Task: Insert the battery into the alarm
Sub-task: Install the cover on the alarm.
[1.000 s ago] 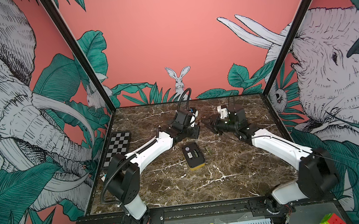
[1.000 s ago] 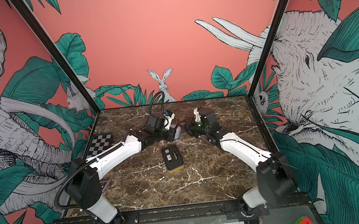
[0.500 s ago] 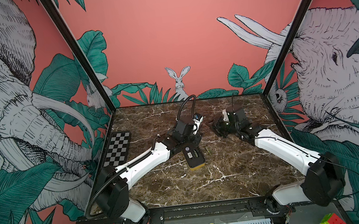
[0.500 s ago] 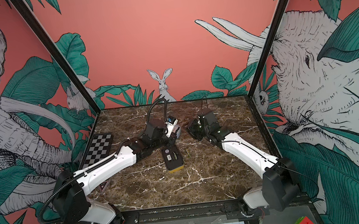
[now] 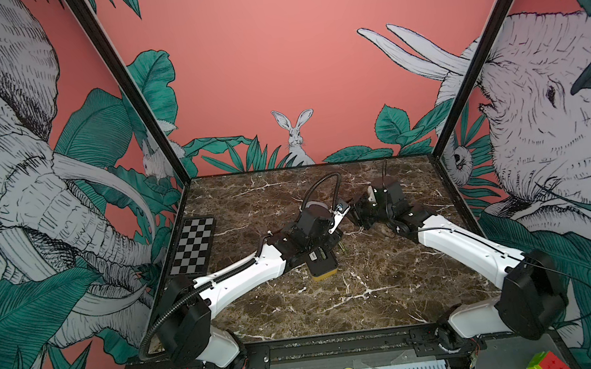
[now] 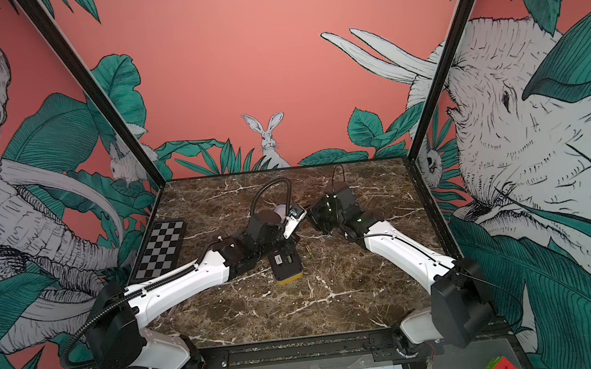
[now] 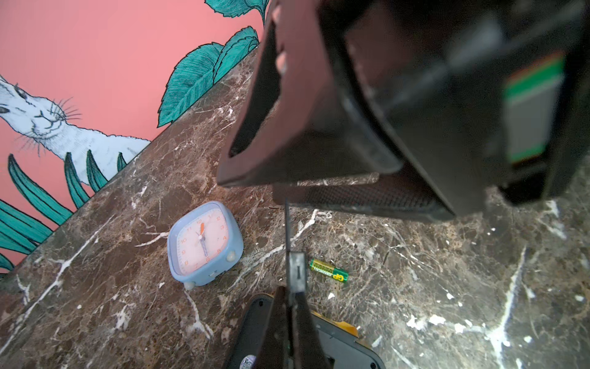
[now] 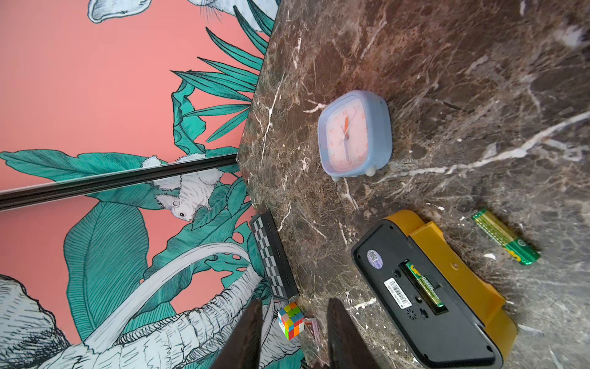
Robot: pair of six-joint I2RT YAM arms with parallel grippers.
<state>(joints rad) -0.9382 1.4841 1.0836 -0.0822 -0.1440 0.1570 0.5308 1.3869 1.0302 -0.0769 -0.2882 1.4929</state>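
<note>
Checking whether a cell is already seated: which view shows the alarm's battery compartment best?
The right wrist view: the alarm lies back-up, its open battery compartment holding one green cell. Both top views show the alarm small, partly under the left arm. The left wrist view catches only parts around the left pincer.

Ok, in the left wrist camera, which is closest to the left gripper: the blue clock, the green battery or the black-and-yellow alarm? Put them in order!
1. Black-and-yellow alarm: directly under the left gripper.
2. Green battery: lying on the marble just beyond the alarm.
3. Blue clock: farthest, standing out toward the rabbit wall.
</note>
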